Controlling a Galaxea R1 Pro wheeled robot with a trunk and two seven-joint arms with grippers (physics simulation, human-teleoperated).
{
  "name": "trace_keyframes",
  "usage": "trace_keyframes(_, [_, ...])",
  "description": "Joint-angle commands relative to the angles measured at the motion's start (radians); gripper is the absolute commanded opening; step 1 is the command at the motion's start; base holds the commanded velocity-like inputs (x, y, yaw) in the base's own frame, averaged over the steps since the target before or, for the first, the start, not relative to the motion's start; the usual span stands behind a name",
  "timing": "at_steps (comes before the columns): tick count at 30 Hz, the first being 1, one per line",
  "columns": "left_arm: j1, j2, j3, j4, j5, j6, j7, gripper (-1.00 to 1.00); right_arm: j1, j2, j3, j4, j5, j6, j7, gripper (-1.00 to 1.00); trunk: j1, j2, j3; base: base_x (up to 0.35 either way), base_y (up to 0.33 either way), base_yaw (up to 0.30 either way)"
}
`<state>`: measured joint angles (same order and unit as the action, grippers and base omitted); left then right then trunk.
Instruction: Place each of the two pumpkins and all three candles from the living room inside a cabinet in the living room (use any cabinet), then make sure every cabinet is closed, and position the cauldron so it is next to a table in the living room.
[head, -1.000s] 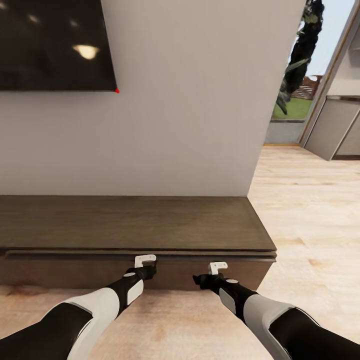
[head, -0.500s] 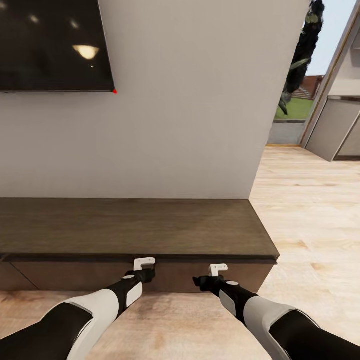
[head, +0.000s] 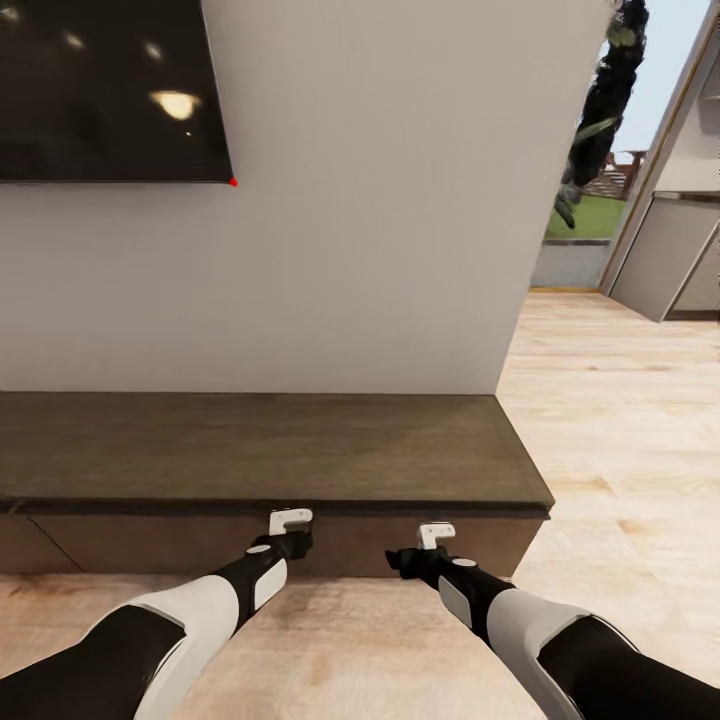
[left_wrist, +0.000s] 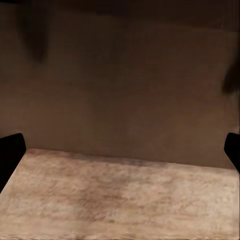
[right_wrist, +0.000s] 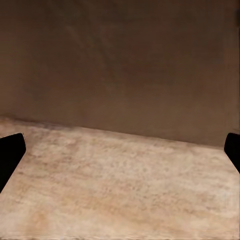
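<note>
Drawer fronts of the long, low dark-brown wooden cabinet (head: 270, 455) lie straight ahead of both open, empty pincers, left pincer (head: 290, 520) and right pincer (head: 436, 535) about equally near.

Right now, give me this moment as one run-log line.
cabinet: front flush, looks closed | left hand: open, empty, at front | right hand: open, empty, at front | top: bare
</note>
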<state>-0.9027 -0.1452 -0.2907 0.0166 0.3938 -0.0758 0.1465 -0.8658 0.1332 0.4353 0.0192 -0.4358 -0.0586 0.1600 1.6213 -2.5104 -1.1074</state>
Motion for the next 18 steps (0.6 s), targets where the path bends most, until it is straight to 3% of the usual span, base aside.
trace_keyframes(1, [-0.001,0.0,-0.008,0.002,0.008,-0.004,0.002,1.0,-0.001,0.0,0.008,0.002,-0.011,-0.004,0.004,1.0,-0.001,0.0,-0.001,-0.229,0.0,0.0])
trace_keyframes(11, [-0.001,0.0,-0.008,0.002,0.008,-0.004,0.002,1.0,-0.001,0.0,0.009,0.002,-0.009,-0.004,0.004,1.0,-0.001,0.0,-0.001,-0.277,0.0,0.0])
trace_keyframes(18, [-0.001,0.0,-0.008,0.002,0.008,-0.004,0.002,1.0,-0.001,0.001,0.009,0.002,-0.009,-0.004,0.004,1.0,-0.001,0.0,-0.001,-0.081,0.0,0.0])
